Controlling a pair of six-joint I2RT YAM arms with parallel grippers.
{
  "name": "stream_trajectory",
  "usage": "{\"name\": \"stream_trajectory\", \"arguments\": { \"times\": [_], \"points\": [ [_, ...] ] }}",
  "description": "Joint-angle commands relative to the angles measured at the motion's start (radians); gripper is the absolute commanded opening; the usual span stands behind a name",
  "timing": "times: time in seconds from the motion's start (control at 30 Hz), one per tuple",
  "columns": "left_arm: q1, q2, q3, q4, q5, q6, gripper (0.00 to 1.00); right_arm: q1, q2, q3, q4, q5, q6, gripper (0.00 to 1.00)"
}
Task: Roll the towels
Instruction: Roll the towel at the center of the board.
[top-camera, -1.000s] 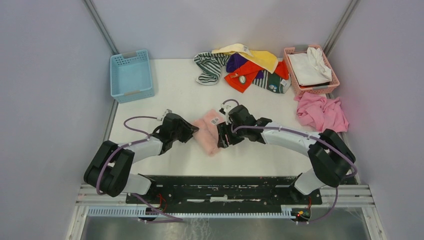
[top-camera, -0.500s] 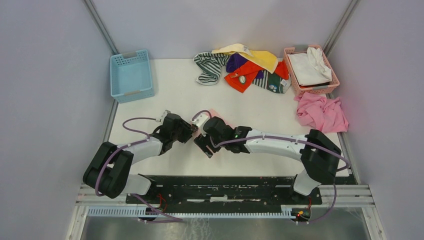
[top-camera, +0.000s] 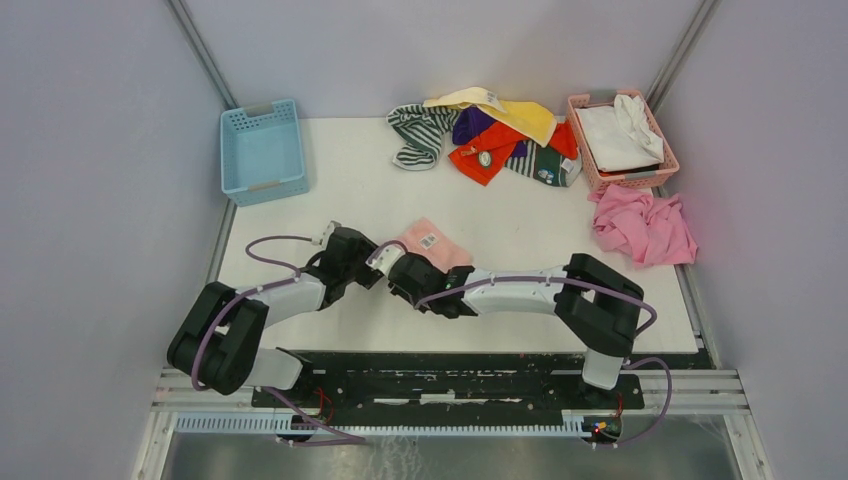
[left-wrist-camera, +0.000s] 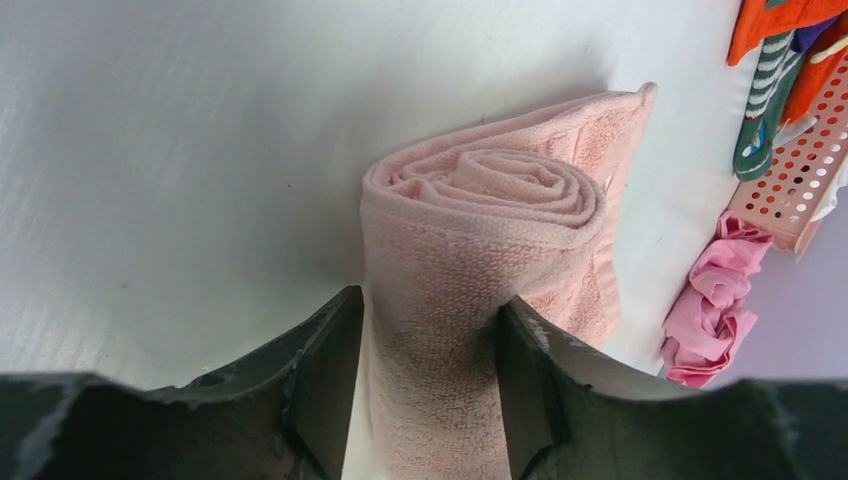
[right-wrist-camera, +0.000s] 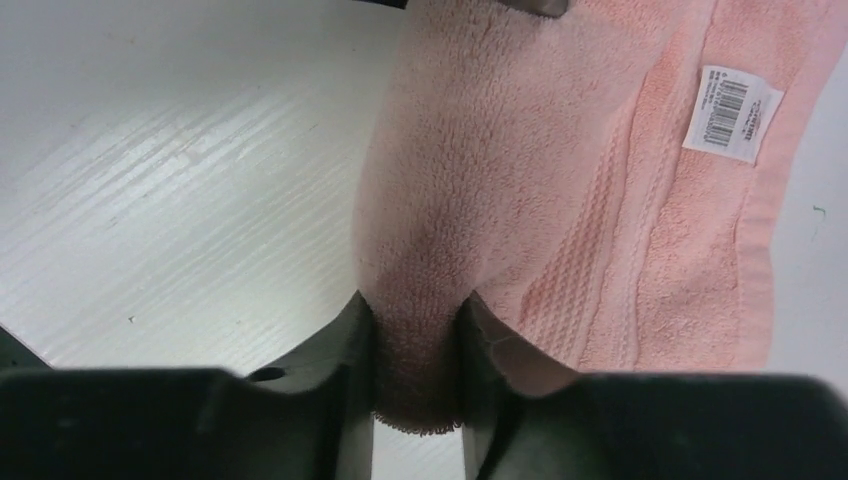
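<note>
White bench | left hand opens around rolled end of light pink terry towel | right hand pinches opposite end | I reckon the right grip stops the coil unwinding.

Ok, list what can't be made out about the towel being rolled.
- Top view: the rolled part of the light pink towel, hidden under the right arm.
- Left wrist view: the roll's near end, cut off at the bottom edge behind the left gripper.
- Right wrist view: print on the tag, too small.
</note>
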Motion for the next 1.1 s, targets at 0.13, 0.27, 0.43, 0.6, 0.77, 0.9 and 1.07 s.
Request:
{"name": "stream_trajectory", "arguments": {
  "times": [0.13, 0.27, 0.43, 0.6, 0.77, 0.9, 1.07],
  "points": [
    [0.013, -0.044, -0.017, -0.186, -0.052, 0.051, 0.71, -0.12, -0.071, -0.114, 0.074, -0.36, 0.134, 0.07],
    [0.033, -0.144, -0.015, -0.196, -0.019, 0.093, 0.85, -0.234, -0.079, -0.185, 0.205, -0.674, 0.272, 0.03],
    [0.051, -0.292, -0.042, -0.198, 0.023, 0.124, 0.98, -0.366, -0.007, -0.238, 0.422, -0.944, 0.481, 0.03],
    [0.054, -0.359, -0.083, -0.193, 0.068, 0.126, 1.0, -0.449, 0.127, -0.268, 0.649, -1.102, 0.704, 0.02],
    [0.056, -0.284, -0.102, -0.129, 0.1, 0.119, 1.0, -0.489, 0.227, -0.284, 0.748, -1.16, 0.835, 0.02],
    [0.056, -0.175, -0.082, -0.014, 0.137, 0.115, 1.0, -0.508, 0.294, -0.307, 0.813, -1.182, 0.898, 0.02],
    [0.059, -0.081, -0.058, 0.122, 0.19, 0.092, 0.99, -0.531, 0.354, -0.334, 0.85, -1.194, 0.941, 0.02]
  ]
}}
